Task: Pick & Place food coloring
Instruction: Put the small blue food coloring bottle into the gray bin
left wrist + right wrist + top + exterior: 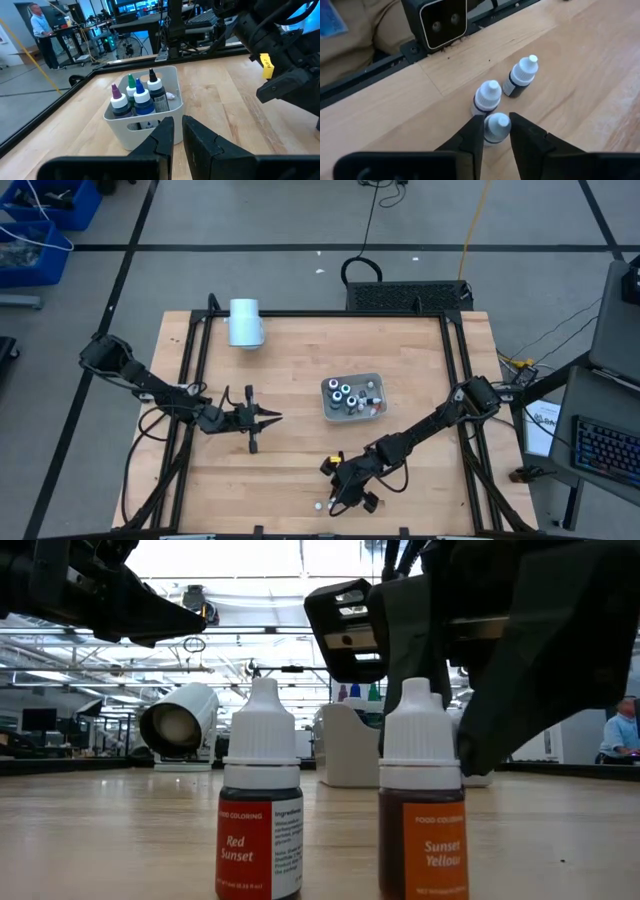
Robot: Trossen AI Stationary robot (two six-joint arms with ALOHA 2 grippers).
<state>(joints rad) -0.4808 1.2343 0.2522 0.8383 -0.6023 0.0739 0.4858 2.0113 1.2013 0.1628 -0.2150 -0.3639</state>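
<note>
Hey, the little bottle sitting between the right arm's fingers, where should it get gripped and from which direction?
Grip the bottle on its white cap, coming at a slant from above. It stands upright, and the cap is ribbed and round, so two fingers can pinch opposite sides. The right end effector is already open around it. Two more bottles stand close by, so a side approach would likely knock them.

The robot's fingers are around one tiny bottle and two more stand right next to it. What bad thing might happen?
The right gripper straddles a small white-capped dropper bottle. Two risks:
1. The neighbouring white-capped bottle stands almost touching it, so closing or lifting might knock that one over.
2. The fingers sit at the rounded cap, so the bottle might slip out on the way to the pale grey tray.
</note>
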